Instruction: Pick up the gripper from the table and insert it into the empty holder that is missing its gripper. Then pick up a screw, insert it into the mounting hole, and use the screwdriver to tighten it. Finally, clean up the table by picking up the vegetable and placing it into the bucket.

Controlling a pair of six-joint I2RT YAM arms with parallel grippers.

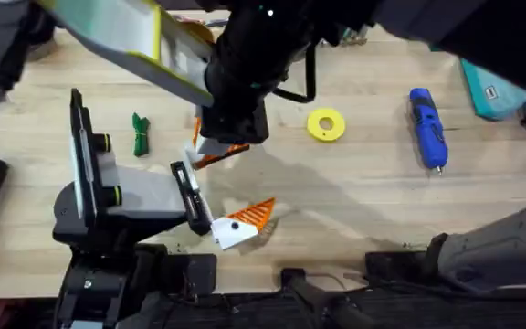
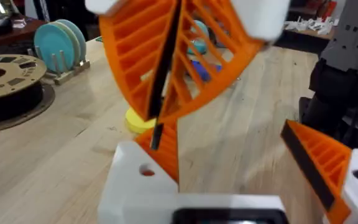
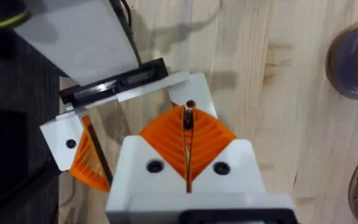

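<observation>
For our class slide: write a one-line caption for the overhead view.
Dark arm over a wooden table, with the blue screwdriver and green vegetable lying apart.

We see the dark blue-purple, yellow-rimmed bucket (image 3: pixel 357 59) cut off by the frame edge; the teal zip pouch (image 1: pixel 489 90) lies partly hidden beneath 1 dark, blurred arm (image 1: pixel 482 32).

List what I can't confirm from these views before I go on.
Bucket: right wrist, cut off by the edge.
Right end effector: overhead, mostly covered by its dark arm.
Small dark bit at its tip: right wrist, too small to identify.
</observation>
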